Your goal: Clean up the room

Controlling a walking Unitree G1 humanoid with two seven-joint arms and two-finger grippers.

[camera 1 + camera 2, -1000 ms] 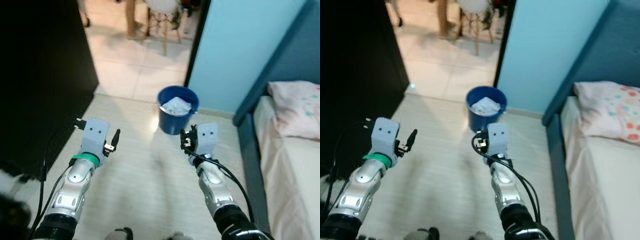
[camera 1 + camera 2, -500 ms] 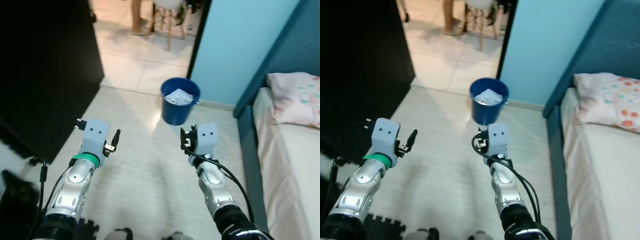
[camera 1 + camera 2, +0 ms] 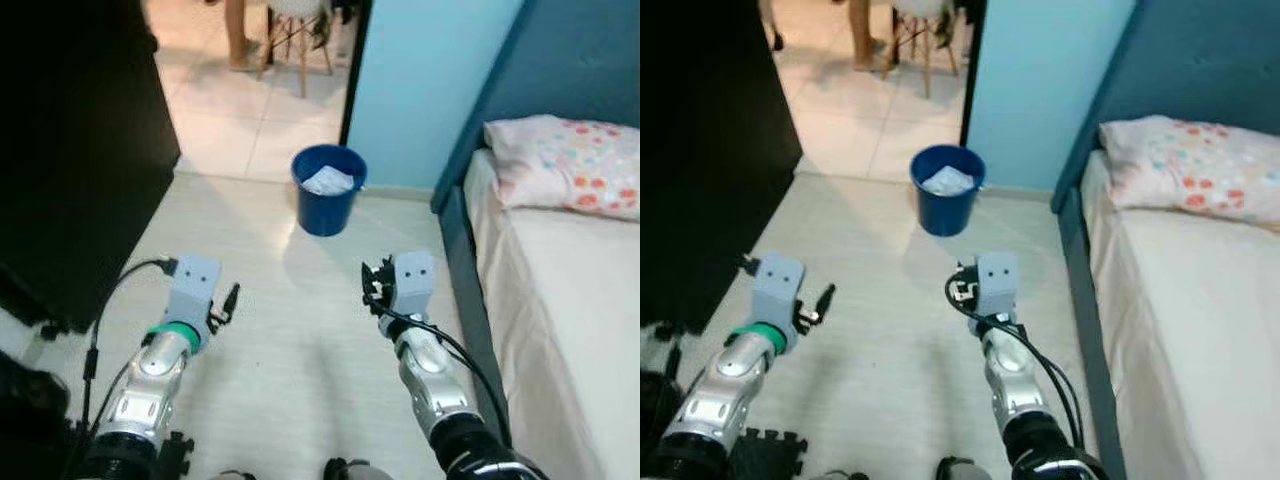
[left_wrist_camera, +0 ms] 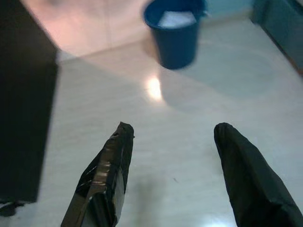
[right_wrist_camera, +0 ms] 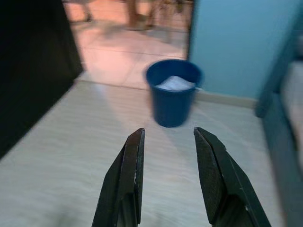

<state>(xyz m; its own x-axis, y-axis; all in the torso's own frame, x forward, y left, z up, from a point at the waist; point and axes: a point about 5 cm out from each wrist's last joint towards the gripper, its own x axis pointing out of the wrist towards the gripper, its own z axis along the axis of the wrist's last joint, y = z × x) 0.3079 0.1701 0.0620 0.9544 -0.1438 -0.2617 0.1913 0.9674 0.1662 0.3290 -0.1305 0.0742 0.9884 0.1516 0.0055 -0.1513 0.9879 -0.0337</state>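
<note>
**Both grippers empty over the floor, blue bucket ahead**

The left gripper (image 4: 173,135) has its two black fingers (image 4: 106,172) spread wide, with nothing between them and only pale floor (image 4: 189,109) beneath. The right gripper (image 5: 168,135) has its fingers (image 5: 128,175) parted by a narrower gap, also holding nothing and touching nothing. Both are held out in front of the robot at about the same height above the floor, the left gripper (image 3: 228,300) to the left and the right gripper (image 3: 372,285) nearer the bed.

Ahead of the grippers stands a blue bucket (image 3: 325,205), upright on the floor with its round mouth facing up. It sits near the corner of a light blue wall (image 3: 420,80), just inside a doorway. Inside it lies crumpled white paper (image 3: 327,180), reaching nearly up to the rim. In the right wrist view the bucket (image 5: 173,94) lines up between the two fingers, well apart from them.

On the robot's right is a bed (image 3: 560,300) with a dark blue frame and a pale sheet; a pink pillow (image 3: 565,165) with coloured dots lies at its head. On the left stands a tall black cabinet (image 3: 70,150). Beyond the doorway are tiled floor, the wooden legs of a chair (image 3: 285,35) and a person's leg (image 3: 238,35).
</note>
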